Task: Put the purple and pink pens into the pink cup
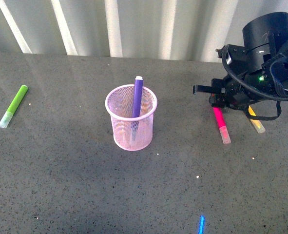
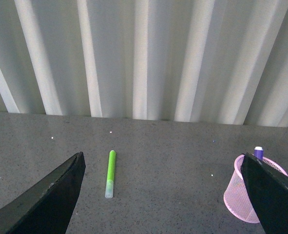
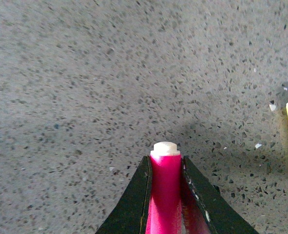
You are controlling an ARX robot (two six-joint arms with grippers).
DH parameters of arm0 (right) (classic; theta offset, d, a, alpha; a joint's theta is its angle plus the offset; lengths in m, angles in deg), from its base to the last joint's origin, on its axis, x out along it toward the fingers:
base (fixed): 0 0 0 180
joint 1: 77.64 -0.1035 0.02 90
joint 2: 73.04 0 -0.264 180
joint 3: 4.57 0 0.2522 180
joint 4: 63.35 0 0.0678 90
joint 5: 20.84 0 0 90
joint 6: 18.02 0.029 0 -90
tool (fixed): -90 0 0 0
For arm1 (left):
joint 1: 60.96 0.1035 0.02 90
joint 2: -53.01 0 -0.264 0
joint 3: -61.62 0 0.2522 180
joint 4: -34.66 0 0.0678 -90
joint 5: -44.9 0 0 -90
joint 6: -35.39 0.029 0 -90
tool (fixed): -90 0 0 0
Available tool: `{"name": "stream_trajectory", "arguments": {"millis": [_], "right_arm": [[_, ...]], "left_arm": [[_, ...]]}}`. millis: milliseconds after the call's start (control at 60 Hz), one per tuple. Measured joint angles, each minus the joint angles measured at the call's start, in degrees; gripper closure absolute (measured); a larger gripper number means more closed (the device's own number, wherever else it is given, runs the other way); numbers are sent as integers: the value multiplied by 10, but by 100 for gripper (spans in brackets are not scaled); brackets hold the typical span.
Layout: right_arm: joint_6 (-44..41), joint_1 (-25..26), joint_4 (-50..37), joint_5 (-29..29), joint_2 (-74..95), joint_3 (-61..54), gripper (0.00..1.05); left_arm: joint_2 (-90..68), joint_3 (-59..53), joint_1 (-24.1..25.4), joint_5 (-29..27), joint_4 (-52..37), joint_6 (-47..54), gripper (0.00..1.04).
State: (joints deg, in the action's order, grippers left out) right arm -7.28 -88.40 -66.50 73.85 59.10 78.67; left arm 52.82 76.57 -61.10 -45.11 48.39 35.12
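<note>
The slim magenta-pink pen is being gripped near its far end by the closed right gripper, its long axis lying on the speckled grey counter and pointing toward the robot. The light pink wire-mesh cup, in which the deep purple pen is being held upright, is placed well to that gripper's left. The left gripper is being held open and empty.

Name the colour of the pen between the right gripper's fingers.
Magenta-pink, white-tipped. The pink pen in the right gripper shows best in the right wrist view.
</note>
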Motion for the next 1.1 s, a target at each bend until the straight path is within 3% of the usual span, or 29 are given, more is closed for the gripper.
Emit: {"name": "stream_trajectory", "arguments": {"millis": [266, 416, 566, 766, 1099], "right_arm": [[-57, -32, -202, 7, -132, -81, 93], [-56, -103, -310, 63, -205, -122, 93], [-85, -171, -415, 62, -193, -146, 93], [-86, -210, -432, 74, -153, -144, 93], [-91, -216, -395, 118, -99, -94, 93]], "left_arm": [[0, 0, 0, 0, 0, 0, 7], [0, 0, 0, 0, 0, 0, 7], [0, 0, 0, 0, 0, 0, 7], [0, 0, 0, 0, 0, 0, 7], [0, 0, 0, 0, 0, 0, 7]]}}
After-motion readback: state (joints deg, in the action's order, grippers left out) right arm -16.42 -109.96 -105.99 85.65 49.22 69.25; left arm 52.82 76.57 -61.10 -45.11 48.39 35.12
